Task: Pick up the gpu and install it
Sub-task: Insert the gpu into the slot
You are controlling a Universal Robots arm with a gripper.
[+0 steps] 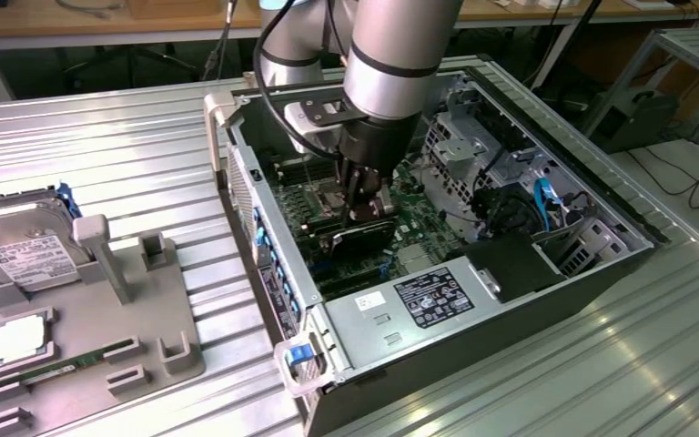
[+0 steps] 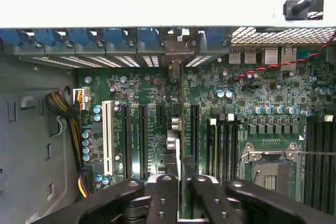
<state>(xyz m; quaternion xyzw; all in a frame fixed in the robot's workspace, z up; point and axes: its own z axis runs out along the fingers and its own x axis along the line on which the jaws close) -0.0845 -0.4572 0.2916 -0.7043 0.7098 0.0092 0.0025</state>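
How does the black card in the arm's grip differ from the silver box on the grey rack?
The gpu is black; the hard drive is silvery with a white label. The gpu stands on edge inside the computer case, clamped by the gripper; the hard drive rests outside on the grey holder. Both are flat rectangles.

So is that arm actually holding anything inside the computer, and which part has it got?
Yes: the gripper is shut on the gpu, pinching the thin card's upper edge as it stands on edge over the motherboard slots.
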